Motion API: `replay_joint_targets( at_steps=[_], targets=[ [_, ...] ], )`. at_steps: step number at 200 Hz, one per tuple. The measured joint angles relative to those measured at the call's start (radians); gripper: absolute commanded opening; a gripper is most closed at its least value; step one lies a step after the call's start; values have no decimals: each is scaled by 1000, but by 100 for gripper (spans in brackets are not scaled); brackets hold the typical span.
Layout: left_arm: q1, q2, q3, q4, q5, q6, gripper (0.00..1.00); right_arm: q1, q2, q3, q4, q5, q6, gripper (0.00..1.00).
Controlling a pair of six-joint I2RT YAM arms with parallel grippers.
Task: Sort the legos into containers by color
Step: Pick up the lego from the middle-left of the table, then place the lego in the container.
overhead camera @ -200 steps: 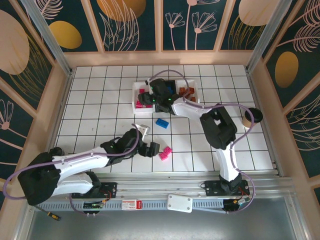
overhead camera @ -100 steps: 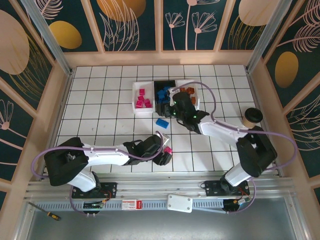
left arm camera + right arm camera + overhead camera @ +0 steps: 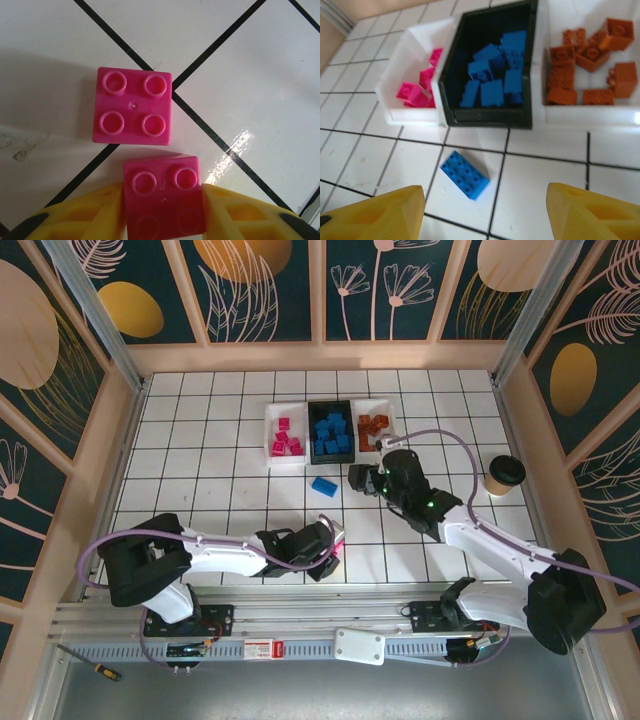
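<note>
Your left gripper (image 3: 162, 212) is clamped on a pink brick (image 3: 164, 197), one yellow finger (image 3: 95, 210) pressed to each side. A second pink brick (image 3: 132, 106) lies just beside it on the tiles (image 3: 250, 75). Further back, a loose blue brick (image 3: 465, 175) lies near the black tray (image 3: 485, 117) of blue bricks (image 3: 492, 75), which is flanked by the left white tray (image 3: 405, 60) of pink bricks (image 3: 417, 87) and the right white tray (image 3: 590, 116) of orange-brown bricks (image 3: 590, 55). Your right gripper (image 3: 480, 215) hangs near that loose brick, spread wide and holding nothing.
</note>
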Motion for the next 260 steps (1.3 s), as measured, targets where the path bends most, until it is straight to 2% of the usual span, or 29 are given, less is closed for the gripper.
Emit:
replay_joint_targets(
  at_steps=[15,47,74,93,119,145,170,199,241,251,260],
  targets=[
    [-2,0,2,3,-16,-8,27,3,-29,-36,-29,9,14,66],
    [-2,-14,0,-17,-76,-21,20,63,-50,-97,-88,12,37,66],
    [17,-130,-2,-88,-173,-26,16,155,-29,-124,-103,4,48,66],
    [96,-248,-2,-107,-202,-29,16,212,21,-130,-101,0,54,66],
    [278,-311,64,-137,-219,-28,12,275,103,-130,-77,-11,51,67],
    [450,-219,227,-154,-181,-28,8,325,207,-106,-68,-14,35,66],
    [562,-90,396,-163,-124,-27,6,356,266,-86,-62,-13,32,66],
    [643,79,586,-170,-77,-22,5,362,264,-86,-57,-4,32,66],
    [702,310,748,-196,-39,-20,5,362,222,-89,-58,14,36,66],
    [713,358,768,-202,-29,-20,9,362,219,-89,-58,16,36,66],
    [722,393,779,-212,-14,-21,22,362,217,-89,-58,16,35,66]
  ],
)
